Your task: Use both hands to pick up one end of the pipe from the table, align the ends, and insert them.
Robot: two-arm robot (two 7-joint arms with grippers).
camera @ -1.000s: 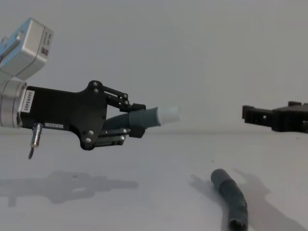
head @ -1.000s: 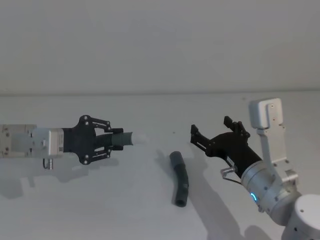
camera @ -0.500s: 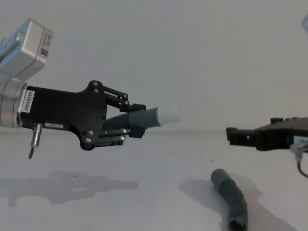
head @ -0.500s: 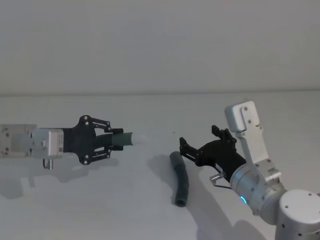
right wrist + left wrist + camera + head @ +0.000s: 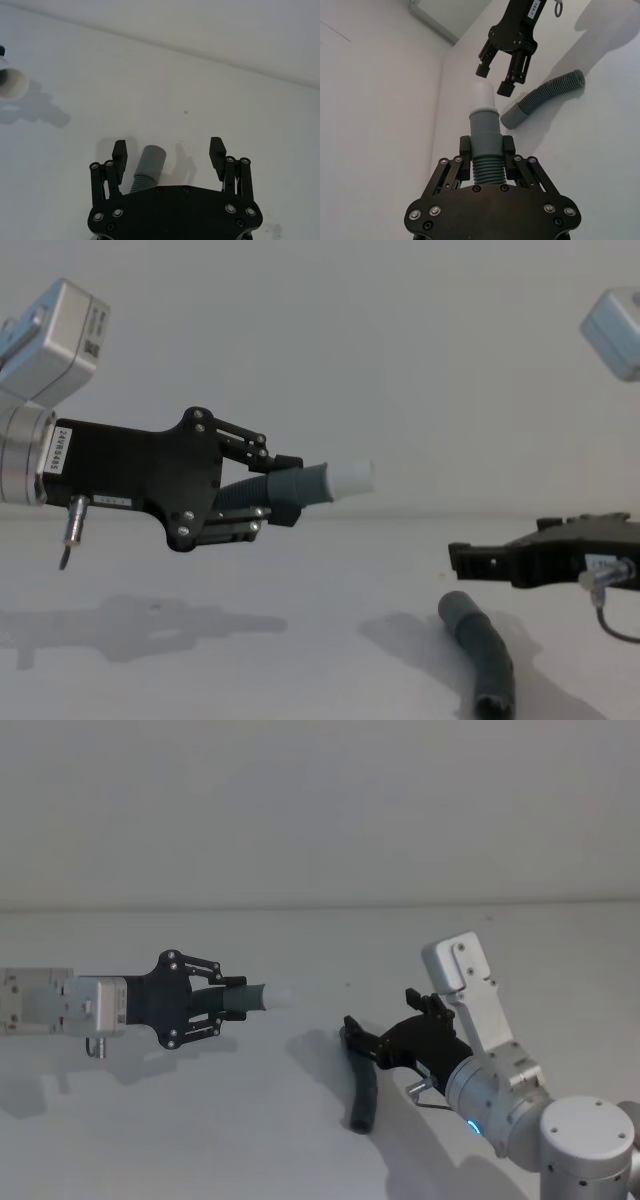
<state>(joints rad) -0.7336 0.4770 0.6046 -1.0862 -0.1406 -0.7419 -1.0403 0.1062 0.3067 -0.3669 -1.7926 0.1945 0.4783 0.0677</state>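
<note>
Left of centre in the head view, the black left gripper (image 5: 236,997) pinches a ribbed dark grey hose piece (image 5: 250,996) clear of the whitish-grey table (image 5: 200,1140), its white plug tip (image 5: 352,478) pointing right. At lower centre, the second curved grey hose (image 5: 366,1095) lies on the table. The black right gripper (image 5: 168,149) hovers at its cuff (image 5: 151,158), jaws spread. The cuff sits nearer one finger, so closing could shove or roll it aside.

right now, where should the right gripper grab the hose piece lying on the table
Probably grip the hose piece on its ribs just behind the smooth cuff, the right gripper coming down from above, straddling its width. It lies flat on the table, and this leaves the cuff free for the white plug tip.
</note>
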